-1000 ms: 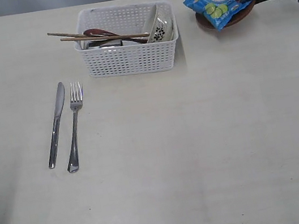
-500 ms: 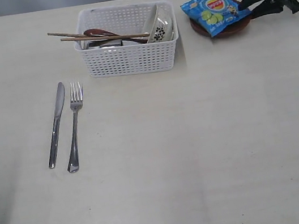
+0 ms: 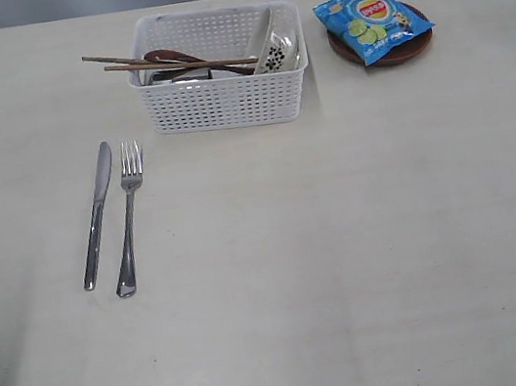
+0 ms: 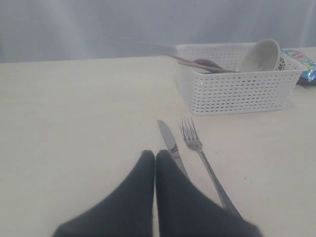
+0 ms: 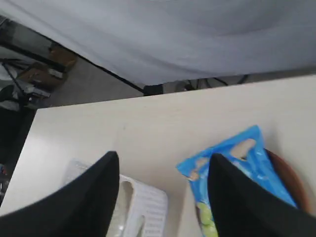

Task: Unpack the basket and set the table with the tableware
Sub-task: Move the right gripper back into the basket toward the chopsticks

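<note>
Since knife [image 3: 96, 215] and fork [image 3: 128, 218] lie parallel on the table [image 3: 350, 267], one place setting looks begun. Bowl [image 3: 276, 49], spoon [image 3: 161, 58] and chopsticks [image 3: 117, 58] sit in the basket [image 3: 223, 100]. Bag [image 3: 370, 18] covers the plate [image 3: 408, 51], likely obstructing it; its logo is readable. Left gripper [image 4: 154, 154] jaws pressed together, empty. Right gripper [image 5: 163, 158] jaws half open, empty.

A pale grey curtain [image 5: 197, 39] (softly creased) hangs over a dim floor [image 5: 98, 86].
</note>
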Controlling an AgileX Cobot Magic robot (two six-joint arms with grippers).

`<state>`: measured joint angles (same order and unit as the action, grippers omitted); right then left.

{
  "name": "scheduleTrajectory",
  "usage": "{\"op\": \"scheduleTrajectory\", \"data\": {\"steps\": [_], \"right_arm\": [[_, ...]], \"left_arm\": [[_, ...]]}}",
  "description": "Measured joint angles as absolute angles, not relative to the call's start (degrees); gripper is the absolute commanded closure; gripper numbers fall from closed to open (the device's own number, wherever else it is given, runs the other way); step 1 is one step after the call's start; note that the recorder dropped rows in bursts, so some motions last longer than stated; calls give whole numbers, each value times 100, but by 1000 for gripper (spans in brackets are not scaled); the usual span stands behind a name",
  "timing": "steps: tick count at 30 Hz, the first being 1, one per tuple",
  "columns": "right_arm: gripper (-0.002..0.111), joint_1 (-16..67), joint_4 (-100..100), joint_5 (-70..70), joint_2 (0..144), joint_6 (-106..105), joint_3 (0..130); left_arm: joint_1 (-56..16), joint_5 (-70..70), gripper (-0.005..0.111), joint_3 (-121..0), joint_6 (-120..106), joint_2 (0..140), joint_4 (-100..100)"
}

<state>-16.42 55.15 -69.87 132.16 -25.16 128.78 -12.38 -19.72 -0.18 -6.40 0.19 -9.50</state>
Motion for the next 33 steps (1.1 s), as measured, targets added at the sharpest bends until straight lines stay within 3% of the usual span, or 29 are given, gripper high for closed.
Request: {"op": "scheduleTrajectory", "data": {"steps": [4, 10, 19, 24, 33], "right_arm": [[56, -775, 5763, -6978, 12813, -3207, 12878], [40, 717, 5198, -6978, 12777, -4127, 12878], [40, 2628, 2855, -6763, 13233, -4348, 12878], [40, 3056, 2372, -6563, 13621, -4345, 12878], [40, 3107, 2137, -5877, 13921, -4345, 12878]], "left_arm": [[-1238, -1972, 107, -18, -640, 19, -950], [-1238, -1972, 107, -18, -640, 19, -950], [-1238, -1972, 107, -18, -640, 19, -950], [-1238, -1972, 107, -18, -640, 19, -950], [-1238, -1972, 107, -18, -640, 19, -950]]}}
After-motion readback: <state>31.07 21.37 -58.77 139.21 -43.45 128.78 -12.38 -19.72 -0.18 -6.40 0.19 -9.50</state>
